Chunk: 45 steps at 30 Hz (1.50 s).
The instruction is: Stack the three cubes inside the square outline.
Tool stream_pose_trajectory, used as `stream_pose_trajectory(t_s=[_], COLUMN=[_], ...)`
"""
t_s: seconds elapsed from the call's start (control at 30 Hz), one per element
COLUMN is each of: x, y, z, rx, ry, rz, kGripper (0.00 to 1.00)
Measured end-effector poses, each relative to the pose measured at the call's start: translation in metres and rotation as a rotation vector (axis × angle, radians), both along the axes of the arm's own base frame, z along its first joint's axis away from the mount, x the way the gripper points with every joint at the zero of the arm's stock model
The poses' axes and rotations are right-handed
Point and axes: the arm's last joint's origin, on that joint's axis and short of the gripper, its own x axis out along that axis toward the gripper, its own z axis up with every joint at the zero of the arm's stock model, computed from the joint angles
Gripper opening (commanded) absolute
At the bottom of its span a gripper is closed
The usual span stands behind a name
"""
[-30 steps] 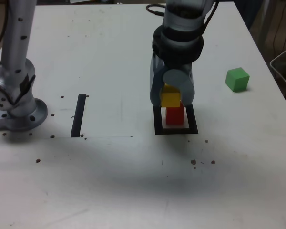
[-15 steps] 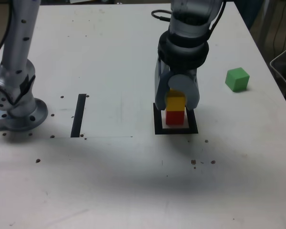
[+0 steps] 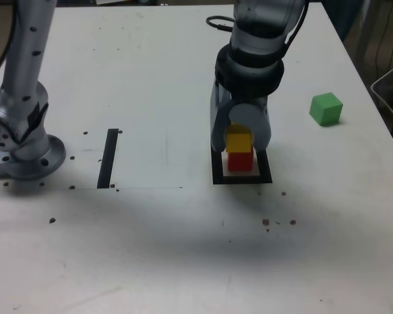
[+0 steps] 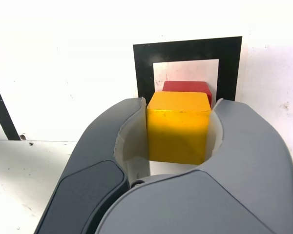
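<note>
The yellow cube [image 3: 239,140] sits on top of the red cube [image 3: 240,161], which stands inside the square outline [image 3: 242,178]. My gripper [image 3: 240,143] reaches down from above and is shut on the yellow cube [image 4: 178,127], one jaw at each side. In the wrist view only a strip of the red cube [image 4: 186,86] shows beyond the yellow one, within the black outline [image 4: 187,49]. The green cube [image 3: 326,108] lies alone on the table at the exterior view's right, well apart from the gripper.
A straight black bar [image 3: 108,157] is taped to the white table left of the outline. The arm's grey base [image 3: 23,147] stands at the exterior view's left edge. A white cable [image 3: 388,82] hangs past the table's right edge. Small dark specks dot the tabletop.
The gripper has come down a little with the yellow cube, which now rests on the red cube. The green cube has not moved.
</note>
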Motion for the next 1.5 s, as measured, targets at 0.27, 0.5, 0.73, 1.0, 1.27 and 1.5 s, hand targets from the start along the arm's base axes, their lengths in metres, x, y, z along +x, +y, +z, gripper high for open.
stream_pose_trajectory(t_s=[0.27,0.5,0.73,1.0,1.27,1.5], x=[0.001,-0.002,-0.02,-0.025,-0.017,0.007], y=[0.005,0.006,0.011,0.025,0.051,0.073], z=[0.0,0.003,0.036,0.058,0.088,0.091], rx=[-0.018,-0.011,0.023,0.028,-0.033,-0.039], ry=[0.001,0.003,-0.074,-0.082,-0.123,-0.137], rz=[-0.008,-0.009,-0.006,-0.002,-0.062,-0.057], kGripper=[0.99,0.99,0.99,1.0,1.0,1.0])
